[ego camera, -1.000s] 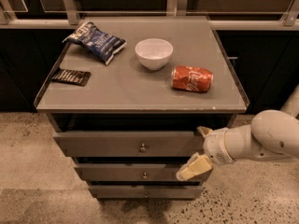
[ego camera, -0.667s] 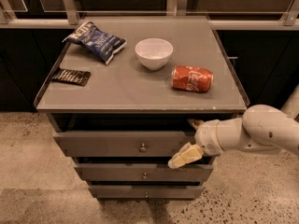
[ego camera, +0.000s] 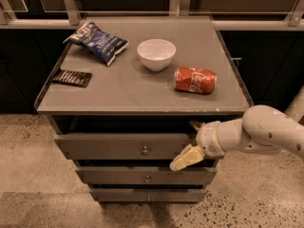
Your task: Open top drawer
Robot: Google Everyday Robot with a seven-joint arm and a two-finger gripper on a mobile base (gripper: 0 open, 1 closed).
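Note:
The top drawer [ego camera: 109,146] is the uppermost grey front of the cabinet, with a small round metal knob [ego camera: 145,150] at its centre. It stands slightly out from the cabinet, with a dark gap above it. My gripper [ego camera: 189,142] comes in from the right and is in front of the right part of this drawer, a little right of the knob. It is open: one cream finger [ego camera: 184,159] points down-left over the drawer's lower edge, the other sits near its top edge. It holds nothing.
Two more grey drawers [ego camera: 147,176] lie below. On the cabinet top [ego camera: 118,89] are a white bowl [ego camera: 156,53], a red soda can [ego camera: 195,80] on its side, a blue chip bag [ego camera: 97,42] and a dark snack bar [ego camera: 72,77]. Speckled floor surrounds the cabinet.
My gripper has moved left along the top drawer front, closer to the knob. The drawer and the objects on top have not moved.

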